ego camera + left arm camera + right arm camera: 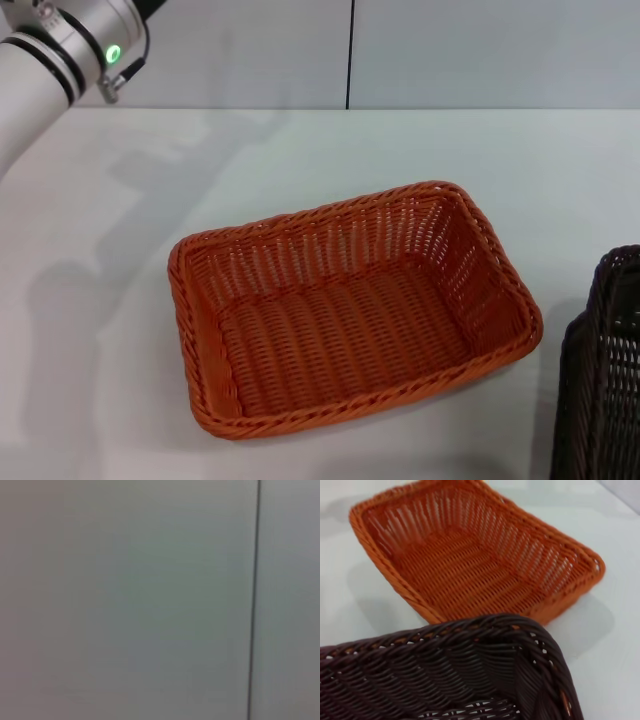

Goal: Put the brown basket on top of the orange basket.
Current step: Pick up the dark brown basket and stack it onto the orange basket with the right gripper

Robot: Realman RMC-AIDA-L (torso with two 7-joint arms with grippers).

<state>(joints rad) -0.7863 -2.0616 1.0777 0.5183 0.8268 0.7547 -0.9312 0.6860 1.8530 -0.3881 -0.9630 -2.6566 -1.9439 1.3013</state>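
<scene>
Brown basket (600, 380) at right, orange basket (350, 310) beside it on table (120, 300)

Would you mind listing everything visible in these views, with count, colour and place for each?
orange basket: one, bright orange woven, upright and empty, in the middle of the table.
brown basket: one, dark brown woven, at the robot's right of the orange basket, cut off by the edge of the head view; it appears raised and tilted, though what holds it is not shown.
table: one, white, under the orange basket.
wall: pale grey panels with a dark vertical seam, behind the table.
left arm: one, white and silver with a green light, raised at the far left; its gripper is out of view.
right gripper: not visible in any view.
</scene>
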